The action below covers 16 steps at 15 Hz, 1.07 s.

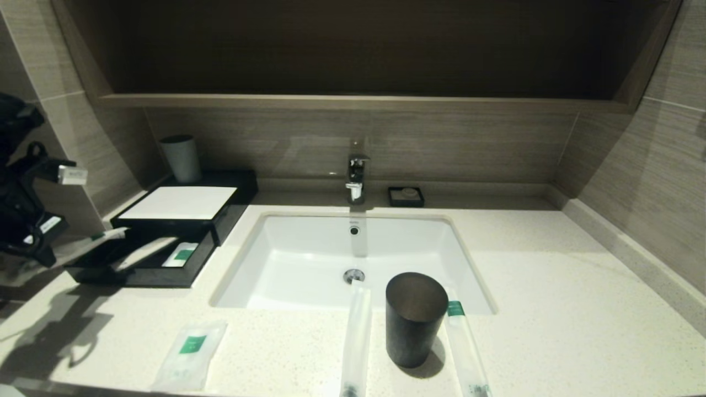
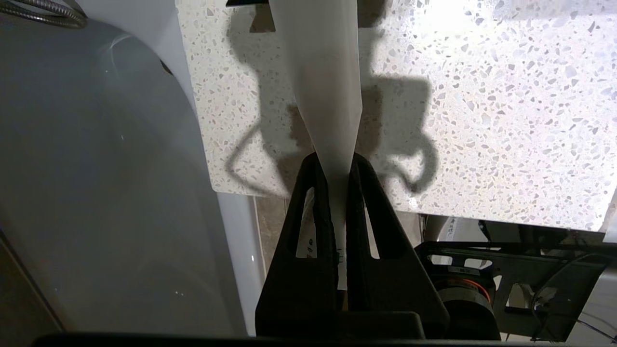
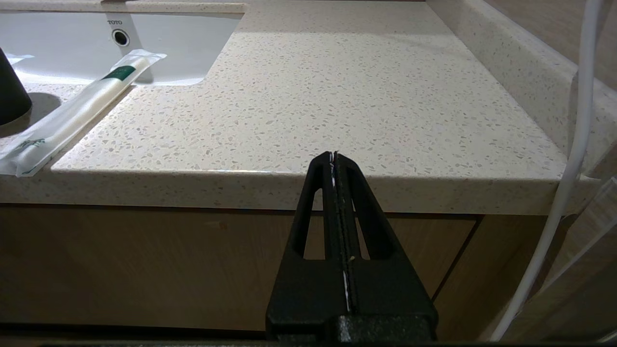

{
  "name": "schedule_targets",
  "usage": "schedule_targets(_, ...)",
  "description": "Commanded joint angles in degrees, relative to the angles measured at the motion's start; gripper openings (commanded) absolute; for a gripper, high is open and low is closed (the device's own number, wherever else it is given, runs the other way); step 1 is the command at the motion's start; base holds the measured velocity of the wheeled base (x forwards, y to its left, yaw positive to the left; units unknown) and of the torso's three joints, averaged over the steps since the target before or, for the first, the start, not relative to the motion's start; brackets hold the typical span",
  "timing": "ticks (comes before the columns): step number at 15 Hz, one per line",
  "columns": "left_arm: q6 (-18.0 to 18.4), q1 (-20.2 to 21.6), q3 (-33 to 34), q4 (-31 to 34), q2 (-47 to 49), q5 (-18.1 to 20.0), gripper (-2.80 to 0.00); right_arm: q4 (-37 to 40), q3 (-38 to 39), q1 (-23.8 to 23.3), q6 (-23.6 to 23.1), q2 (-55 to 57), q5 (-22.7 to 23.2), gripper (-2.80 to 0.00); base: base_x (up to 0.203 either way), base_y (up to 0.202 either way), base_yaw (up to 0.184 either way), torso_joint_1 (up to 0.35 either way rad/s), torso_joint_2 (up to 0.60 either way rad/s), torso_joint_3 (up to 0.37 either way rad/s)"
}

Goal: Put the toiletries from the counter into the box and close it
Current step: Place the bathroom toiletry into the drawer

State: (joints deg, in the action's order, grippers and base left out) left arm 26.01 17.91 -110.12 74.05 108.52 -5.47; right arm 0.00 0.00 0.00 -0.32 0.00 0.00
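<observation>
My left gripper is shut on one end of a long white sachet, which points out over the open drawer of the black box. In the drawer lie a pale long sachet and a short green-labelled one. On the counter a flat sachet lies front left, and two long sachets flank a dark cup. My right gripper is shut and empty, low before the counter's front edge at the right.
The white sink is set in the counter's middle, with a faucet behind it and a small black soap dish beside that. A pale cup stands on the back of the box. Tiled walls close both sides.
</observation>
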Motion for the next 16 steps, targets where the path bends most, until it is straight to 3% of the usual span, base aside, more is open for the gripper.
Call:
schedule_targets(1,0.00,-0.06,-0.01,-0.03,1.64,-0.06,-2.80,0.00,0.00,0.00,-0.03,0.00,0.00,-2.80,0.000,0.000,0.000,0.000,0.00,0.000)
schedule_targets(9,-0.44,-1.17,-0.01,-4.01,4.99,-0.06,-2.80,0.00,0.00,0.00,-0.03,0.00,0.00,-2.80,0.000,0.000,0.000,0.000,0.00,0.000)
schedule_targets(16,-2.88,-3.22,-0.01,-6.55,6.95,-0.04,-2.80,0.00,0.00,0.00,-0.03,0.00,0.00,-2.80,0.000,0.000,0.000,0.000,0.00,0.000)
